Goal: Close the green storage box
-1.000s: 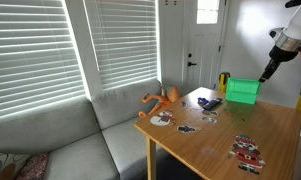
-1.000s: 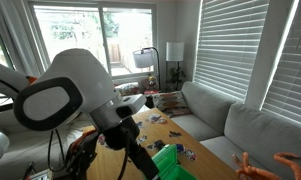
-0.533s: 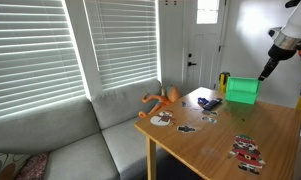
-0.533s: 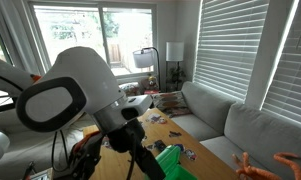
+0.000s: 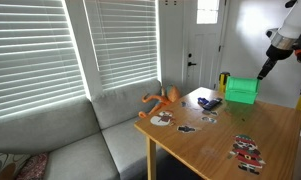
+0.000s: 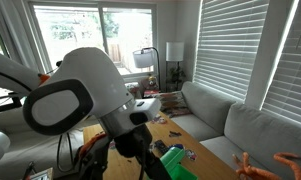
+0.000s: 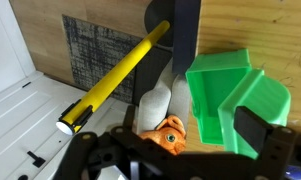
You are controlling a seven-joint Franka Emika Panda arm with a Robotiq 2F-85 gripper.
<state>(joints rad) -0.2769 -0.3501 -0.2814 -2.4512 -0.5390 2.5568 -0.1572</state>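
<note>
Green storage box (image 5: 242, 91), small rectangular plastic: hinged lid raised, standing on wooden counter (image 5: 220, 140). Gripper (image 5: 261, 70) just above it, jaws spread apart.

The storage box (image 5: 243, 91) stood at the far end of the tabletop (image 5: 215, 140), with an upright post (image 5: 224, 82) just beside it on its left. The tool (image 5: 262, 70) hung just above the box. A toy figure (image 5: 162, 99) lay beside the table on the couch (image 5: 80, 140) side, and cards (image 5: 248, 150) lay near the front edge.
</note>
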